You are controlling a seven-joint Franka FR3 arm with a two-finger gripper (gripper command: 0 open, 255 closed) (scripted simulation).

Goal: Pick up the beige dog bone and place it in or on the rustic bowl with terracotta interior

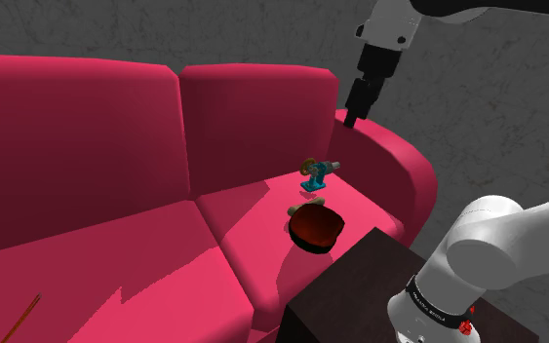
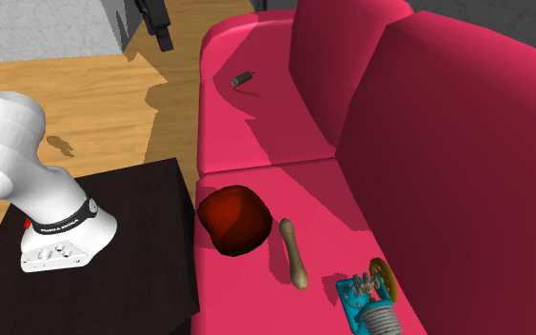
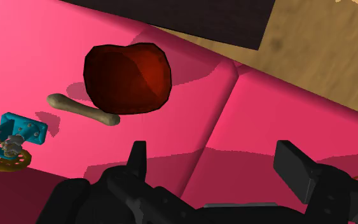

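White lettering on the black base band (image 2: 63, 225), too small to read. Red mark beside it, illegible. Nothing else readable.

We're on the shoulder camera, up beside the dark stand (image 1: 360, 283), looking down across the red sofa (image 1: 116, 263) toward its backrest. Over to the second exterior camera: closer in, we look steeply down along the seat, backrest on that view's right, stand lower left. On the wrist we peer past the fingers (image 3: 137, 159) onto the cushion. All three share the bowl (image 3: 128, 77) and bone (image 3: 82, 110)
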